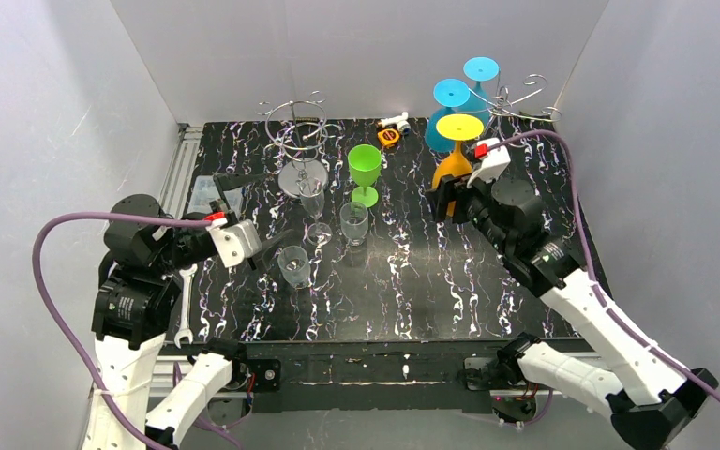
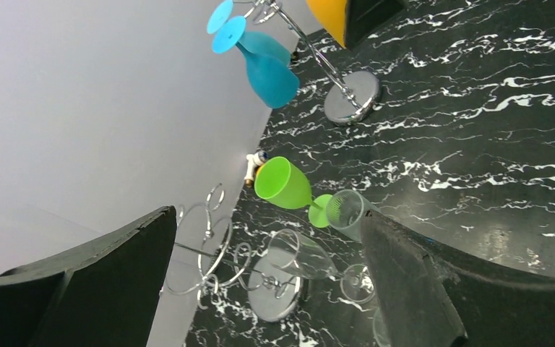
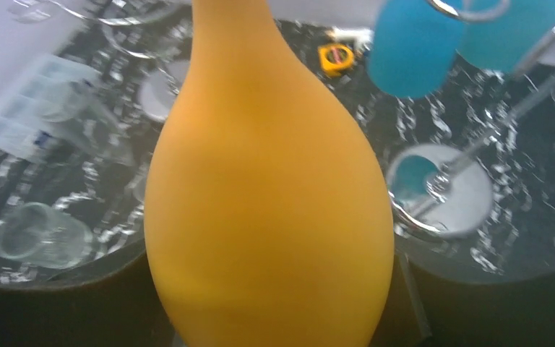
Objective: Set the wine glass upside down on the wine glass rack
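Orange wine glass (image 1: 453,167); black white-veined table (image 1: 412,281)

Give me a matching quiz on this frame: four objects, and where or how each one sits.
Things:
1. orange wine glass
2. green wine glass
3. blue wine glasses
4. wrench

States:
A. lying flat at the left edge of the table
B. hanging upside down on the right-hand rack
C. standing upright, mid-table
D. upside down, bowl between the fingers of the right gripper

Pairs: 1-D, 2-C, 3-B, 4-A
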